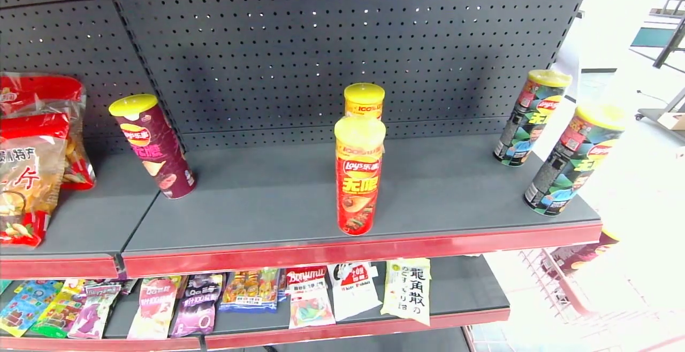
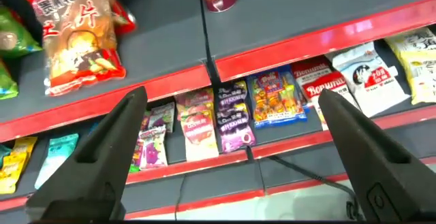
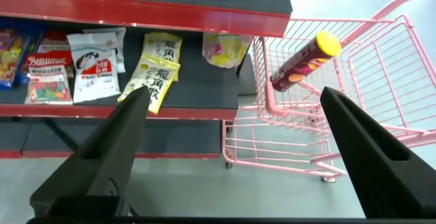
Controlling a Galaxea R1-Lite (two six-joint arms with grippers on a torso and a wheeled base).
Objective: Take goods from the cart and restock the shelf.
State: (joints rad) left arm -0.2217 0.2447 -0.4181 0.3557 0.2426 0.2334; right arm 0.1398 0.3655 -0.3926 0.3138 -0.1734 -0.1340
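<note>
Both my hands are empty right now. My left gripper (image 2: 231, 96) has its fingers spread wide in front of the lower shelf's flat colourful snack packets (image 2: 231, 115), and my right gripper (image 3: 235, 94) is spread just as wide near the pink wire cart (image 3: 381, 74). One maroon chip can with a yellow lid (image 3: 294, 71) lies slanted inside that cart. On the grey metal shelf with the red front edge (image 1: 278, 197), a red chip can with a yellow lid (image 1: 358, 181) stands near the front edge in the middle, with a second yellow-lidded can (image 1: 364, 100) right behind it. A dark purple chip can (image 1: 158, 151) stands off to the left, near the red-and-clear snack bags (image 1: 32, 154). Two black-and-green chip cans (image 1: 530, 119) (image 1: 575, 162) stand at the right end — well apart from the rest.
</note>
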